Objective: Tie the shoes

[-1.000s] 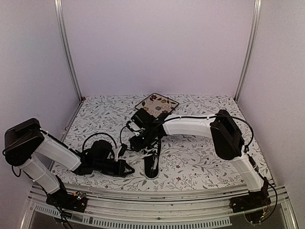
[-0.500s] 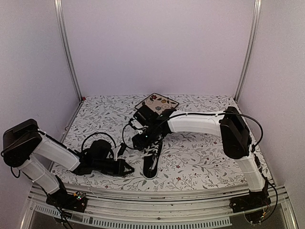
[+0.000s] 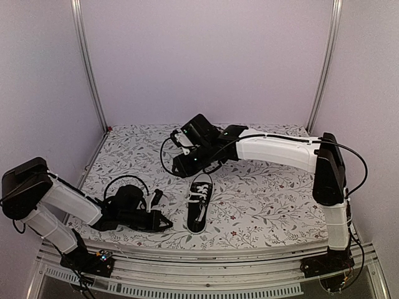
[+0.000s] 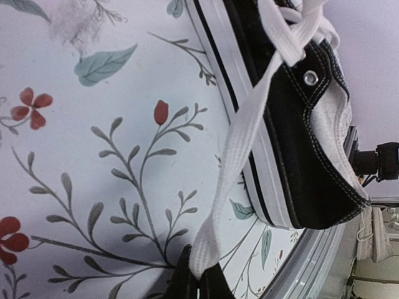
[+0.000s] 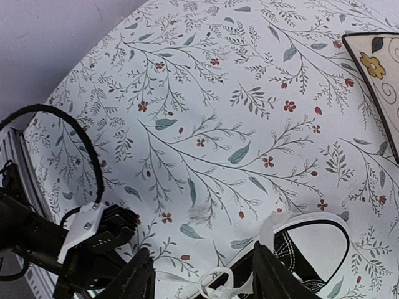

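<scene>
- Sneaker [image 3: 199, 208], black with white laces and a white sole rim, stands on its sole near the front middle of the desk [image 3: 268, 199]. Its heel is toward the arm bases and its toe points away.
- One white lace [image 4: 240, 149] leaves the eyelets, drops over the sneaker's side and runs across the cloth to the left, flat and fairly straight.
- The left pincer [image 4: 198, 278] lies low on the desk, just left of the sneaker. It is closed tight on the end of that lace, with the dark fingertips pinching the white band between them.
- The right pincer [image 3: 177, 167] hangs above the desk beyond the toe, on the far-left side and clear of the sneaker. Its fingers [image 5: 140, 274] stand moderately wide with nothing between them.
- The right wrist view looks down past those fingers at the far end of the sneaker and a small twist of lace at the bottom edge.
- A square plate [image 5: 374, 81] with a dark rim and flower pattern sits on the far side of the desk, well apart from the sneaker. In the top view the right arm covers it.
- The desk wears a pale cloth printed with leafy sprigs and small red flowers.
- A metal rail [image 3: 206, 252] runs along its near edge.
</scene>
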Controlling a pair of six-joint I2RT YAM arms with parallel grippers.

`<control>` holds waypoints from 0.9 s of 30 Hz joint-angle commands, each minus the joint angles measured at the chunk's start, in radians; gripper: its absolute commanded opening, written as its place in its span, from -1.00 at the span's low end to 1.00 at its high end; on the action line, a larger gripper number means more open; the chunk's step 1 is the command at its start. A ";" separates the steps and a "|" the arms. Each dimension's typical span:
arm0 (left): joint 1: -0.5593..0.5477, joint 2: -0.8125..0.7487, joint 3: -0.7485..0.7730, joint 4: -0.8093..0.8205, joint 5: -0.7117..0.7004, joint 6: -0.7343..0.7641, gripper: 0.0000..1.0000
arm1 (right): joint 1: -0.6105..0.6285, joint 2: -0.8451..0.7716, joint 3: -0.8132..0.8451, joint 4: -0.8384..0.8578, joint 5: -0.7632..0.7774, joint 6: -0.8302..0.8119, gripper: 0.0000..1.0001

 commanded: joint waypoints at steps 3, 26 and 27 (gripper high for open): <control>0.002 -0.019 -0.024 -0.006 -0.016 -0.003 -1.00 | -0.027 -0.007 -0.056 -0.022 0.245 0.144 -0.11; 0.007 0.006 -0.005 -0.003 -0.008 0.010 -1.00 | -0.200 -0.405 -0.751 0.187 0.082 0.292 0.09; 0.007 0.008 -0.004 -0.003 -0.008 0.010 -1.00 | -0.192 -0.385 -0.726 0.190 0.067 0.270 0.10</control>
